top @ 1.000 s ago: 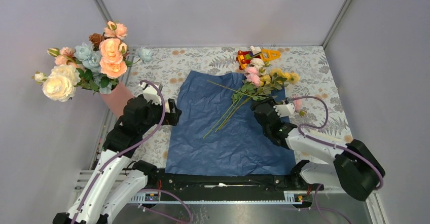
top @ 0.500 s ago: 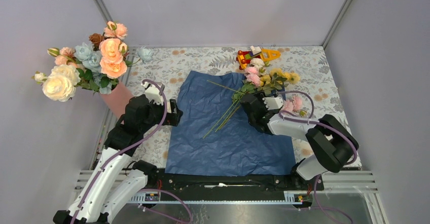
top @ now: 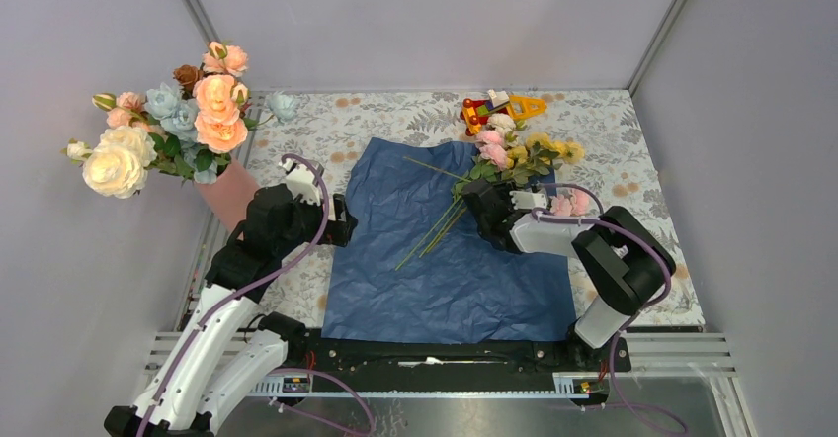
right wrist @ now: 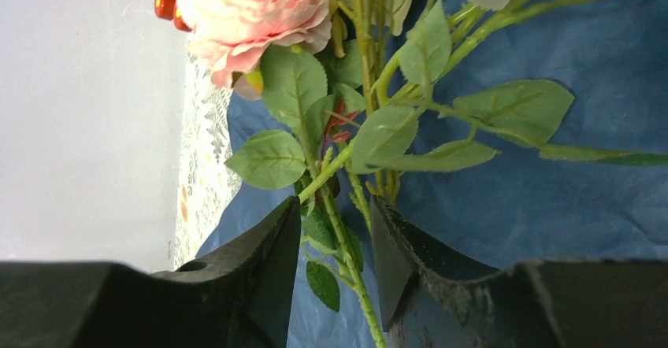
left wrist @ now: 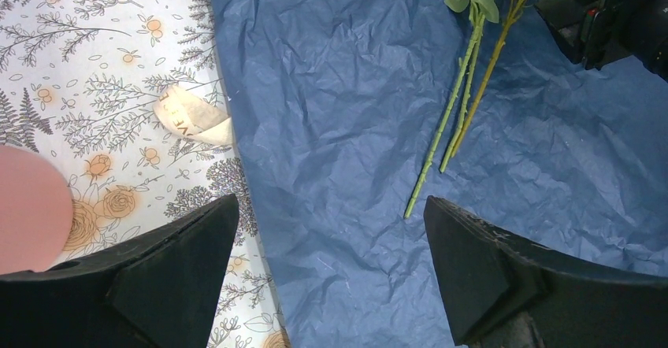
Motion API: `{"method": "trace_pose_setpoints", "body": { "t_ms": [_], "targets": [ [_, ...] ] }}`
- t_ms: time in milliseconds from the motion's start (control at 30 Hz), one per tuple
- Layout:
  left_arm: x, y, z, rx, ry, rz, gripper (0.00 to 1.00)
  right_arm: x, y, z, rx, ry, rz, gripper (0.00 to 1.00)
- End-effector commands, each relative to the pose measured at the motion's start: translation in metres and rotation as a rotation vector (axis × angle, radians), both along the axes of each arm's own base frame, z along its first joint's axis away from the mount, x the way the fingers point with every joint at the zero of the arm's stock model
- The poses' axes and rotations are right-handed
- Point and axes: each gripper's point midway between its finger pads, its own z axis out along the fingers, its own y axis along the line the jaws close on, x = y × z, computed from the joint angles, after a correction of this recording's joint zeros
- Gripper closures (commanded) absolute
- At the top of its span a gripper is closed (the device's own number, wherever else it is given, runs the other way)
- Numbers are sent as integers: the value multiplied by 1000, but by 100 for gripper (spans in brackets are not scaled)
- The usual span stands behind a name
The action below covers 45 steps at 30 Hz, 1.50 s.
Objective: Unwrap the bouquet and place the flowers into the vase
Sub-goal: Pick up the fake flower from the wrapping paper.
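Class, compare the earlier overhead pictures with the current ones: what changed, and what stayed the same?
The right gripper swung left to the flowers, whose stems now sit between its narrowing jaws. The left gripper stayed open at the left edge of the blue paper; the paper, vase and red-and-yellow toy did not move.
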Motion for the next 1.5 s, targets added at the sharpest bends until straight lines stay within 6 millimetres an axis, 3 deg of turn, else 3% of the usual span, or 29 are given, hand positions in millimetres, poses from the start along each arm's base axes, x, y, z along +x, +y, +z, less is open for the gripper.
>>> {"method": "trace_pose_setpoints", "body": {
  "t_ms": [0, 633, 833, 1267, 1467],
  "targets": [
    [3, -5, 9, -11, -33, -30, 4, 12, -10, -3, 55, -16, -70, 56],
    [4, -2, 7, 3, -32, -17, 4, 34, -15, -15, 73, 1, -88, 62],
    [4, -1, 6, 12, -29, -12, 3, 37, -15, -13, 76, -13, -89, 68],
    [5, 0, 6, 17, -29, -7, 4, 30, -33, -5, 68, -49, -123, 95],
    [5, 1, 6, 16, -29, -7, 4, 20, -41, 4, 78, -67, -128, 97]
  ]
}}
